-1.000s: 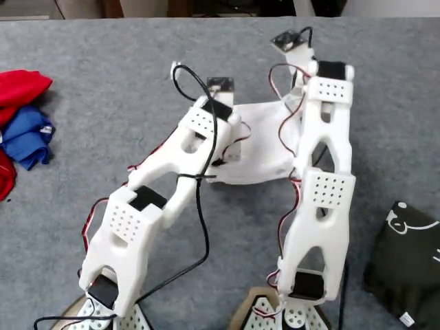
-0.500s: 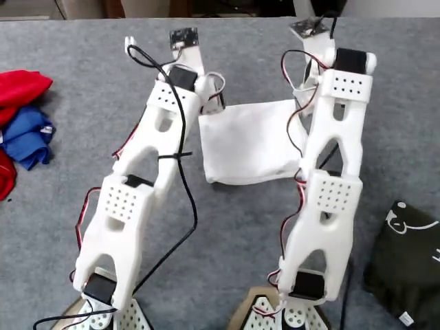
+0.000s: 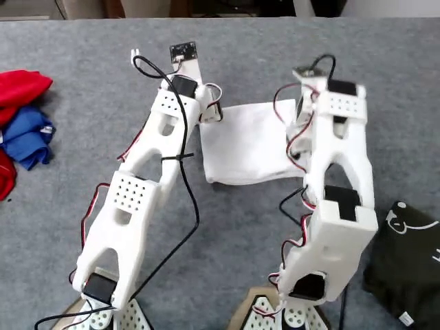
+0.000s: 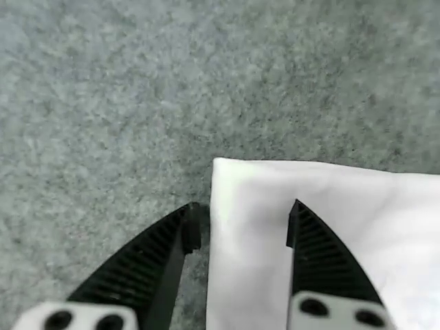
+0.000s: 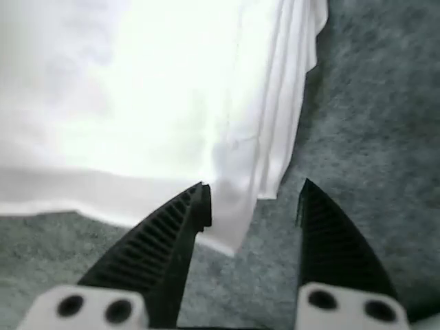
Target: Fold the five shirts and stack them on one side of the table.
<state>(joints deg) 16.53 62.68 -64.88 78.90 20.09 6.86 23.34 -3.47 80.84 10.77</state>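
Note:
A white shirt (image 3: pixel 247 141) lies folded into a rectangle in the middle of the grey table. My left gripper (image 4: pixel 244 216) is open and low at its far left corner; one finger is over the cloth (image 4: pixel 330 227) and the other over bare table. From above, that gripper (image 3: pixel 208 110) sits at the shirt's corner. My right gripper (image 5: pixel 253 196) is open at the shirt's right edge, with the layered hem (image 5: pixel 275 124) between its fingers. A red shirt (image 3: pixel 20 86) and a blue shirt (image 3: pixel 27 137) lie crumpled at the left edge. A black shirt (image 3: pixel 405 268) lies at the near right.
The right arm (image 3: pixel 337 137) covers the shirt's right edge in the high view. Bare grey table (image 3: pixel 82 55) stretches along the far side and between the white shirt and the left pile. The arm bases (image 3: pixel 268 313) stand at the near edge.
The left arm has swung from over the shirt out to its far left corner. The right arm has drawn back toward the near side. The white shirt now lies flat and mostly uncovered.

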